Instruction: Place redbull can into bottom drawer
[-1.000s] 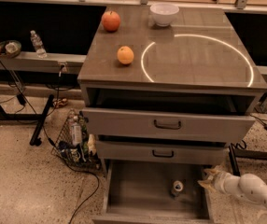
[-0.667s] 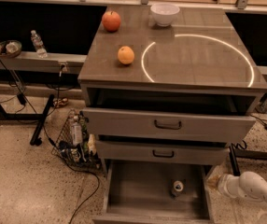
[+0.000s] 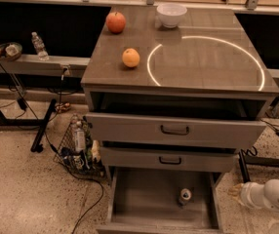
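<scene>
The redbull can (image 3: 185,196) stands upright inside the open bottom drawer (image 3: 144,199), right of its middle, with its silver top facing up. My gripper (image 3: 235,191) is at the end of the white arm (image 3: 271,196), low down at the right. It is outside the drawer, beyond its right wall and apart from the can. It holds nothing that I can see.
The two upper drawers (image 3: 174,129) are partly pulled out above the bottom one. On the cabinet top sit an apple (image 3: 115,22), an orange (image 3: 130,58) and a white bowl (image 3: 171,14). A wire basket of bottles (image 3: 78,147) and cables lie on the floor at the left.
The arm and gripper have drawn back to the right, away from the bottom drawer's right edge. The can has stayed in place in the drawer.
</scene>
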